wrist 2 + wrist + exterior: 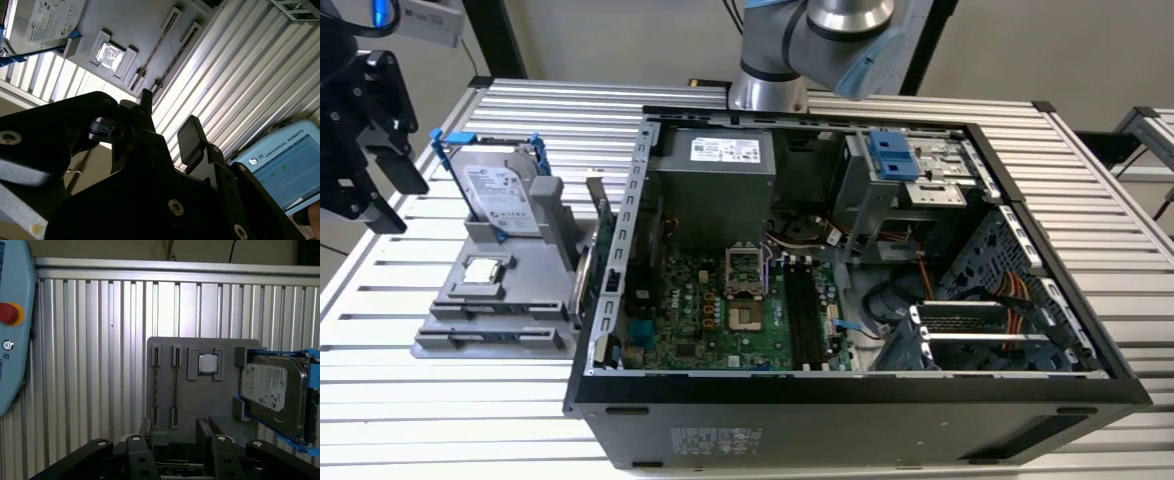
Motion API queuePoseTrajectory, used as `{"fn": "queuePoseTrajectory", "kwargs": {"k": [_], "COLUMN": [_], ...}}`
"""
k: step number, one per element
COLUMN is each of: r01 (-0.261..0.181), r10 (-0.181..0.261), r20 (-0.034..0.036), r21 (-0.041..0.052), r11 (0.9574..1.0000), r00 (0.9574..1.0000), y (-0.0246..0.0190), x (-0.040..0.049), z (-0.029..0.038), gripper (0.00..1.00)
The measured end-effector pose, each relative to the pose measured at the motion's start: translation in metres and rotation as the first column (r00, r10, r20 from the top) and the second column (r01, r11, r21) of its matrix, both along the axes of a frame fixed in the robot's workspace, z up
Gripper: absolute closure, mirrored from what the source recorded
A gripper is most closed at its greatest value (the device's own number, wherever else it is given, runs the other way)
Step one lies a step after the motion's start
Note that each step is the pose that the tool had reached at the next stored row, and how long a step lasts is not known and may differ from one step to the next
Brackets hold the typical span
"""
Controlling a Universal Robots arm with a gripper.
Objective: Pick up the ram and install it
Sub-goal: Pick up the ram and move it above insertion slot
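Spread and empty, the claw [173, 426] was held near the grey holder [215, 400], in whose slot the ram [175, 385] was seated edge-on.

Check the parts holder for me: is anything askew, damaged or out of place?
Nothing stands out. The two ram sticks sit straight in the gray holder, the chip lies flat in its recess, and the hard drive stands in its blue frame. The gripper is open and empty.
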State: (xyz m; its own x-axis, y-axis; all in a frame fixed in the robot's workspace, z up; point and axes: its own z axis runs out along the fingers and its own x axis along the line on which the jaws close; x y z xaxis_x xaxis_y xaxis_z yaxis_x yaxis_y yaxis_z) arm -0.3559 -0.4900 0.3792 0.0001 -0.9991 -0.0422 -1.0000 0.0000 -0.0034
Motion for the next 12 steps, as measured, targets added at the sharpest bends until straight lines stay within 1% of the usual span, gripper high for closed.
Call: {"fn": "queuePoseTrajectory", "kwargs": {"k": [12], "r01": [0.000], "r10": [0.000], "r20": [0.0001], "r21": [-0.0013], "r11": [1.0000], "r00": [1.0000], "y": [0.0004], "x": [0.0000], "z": [-0.0025], "gripper": [0.00]}}
